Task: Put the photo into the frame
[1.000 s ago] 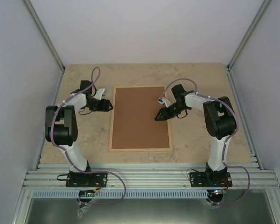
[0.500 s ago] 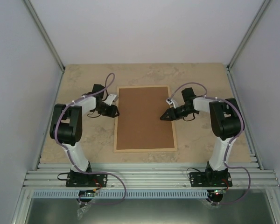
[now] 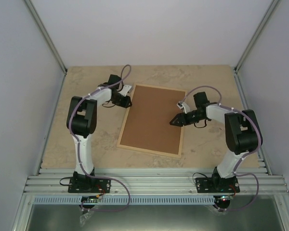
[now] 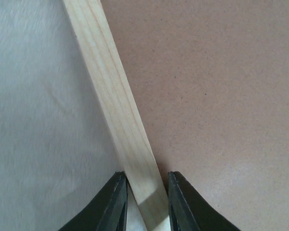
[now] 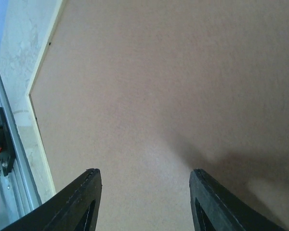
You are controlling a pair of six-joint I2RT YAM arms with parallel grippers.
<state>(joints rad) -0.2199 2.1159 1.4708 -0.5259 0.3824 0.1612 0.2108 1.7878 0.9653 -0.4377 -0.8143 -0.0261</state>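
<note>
The frame (image 3: 149, 150), thin light wooden slats, lies flat on the table, turned slightly clockwise. A brown fibreboard backing (image 3: 154, 118) fills it. My left gripper (image 3: 128, 101) is at its far left corner, and in the left wrist view (image 4: 145, 187) the jaws are closed on the slat (image 4: 111, 96). My right gripper (image 3: 174, 121) is open just above the backing near the right edge; its wrist view (image 5: 144, 178) shows only backing (image 5: 149, 86) between the fingers. The photo is out of view.
The beige stone-pattern table (image 3: 86, 139) is walled by grey panels at left, right and back. A metal rail (image 3: 149, 178) runs along the near edge, and its end also shows in the right wrist view (image 5: 5, 159).
The frame has slid right and turned clockwise, its far end swinging right. My left gripper moved right and further away with the frame's corner; my right gripper shifted right and stayed open.
</note>
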